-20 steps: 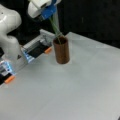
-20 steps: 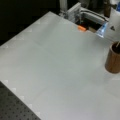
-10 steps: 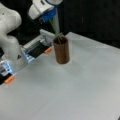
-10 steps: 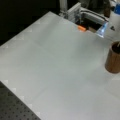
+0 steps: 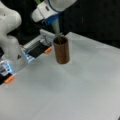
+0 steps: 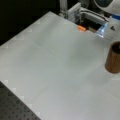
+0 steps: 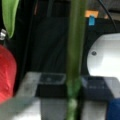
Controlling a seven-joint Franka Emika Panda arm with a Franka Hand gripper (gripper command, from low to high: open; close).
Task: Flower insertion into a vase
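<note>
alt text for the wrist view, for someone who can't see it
A green flower stem runs top to bottom through the middle of the wrist view, close to the camera. A red bloom and a green leaf sit at the left edge, against a dark background with a white rounded robot part at right.

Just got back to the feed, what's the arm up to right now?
The white and blue pincer hangs just above the plain dark brown wood-like cylindrical vase on the white table, holding a green flower stem upright. In a front view the stem's lower end is at the vase's mouth. The wrist view shows a red bloom beside the stem.
</note>
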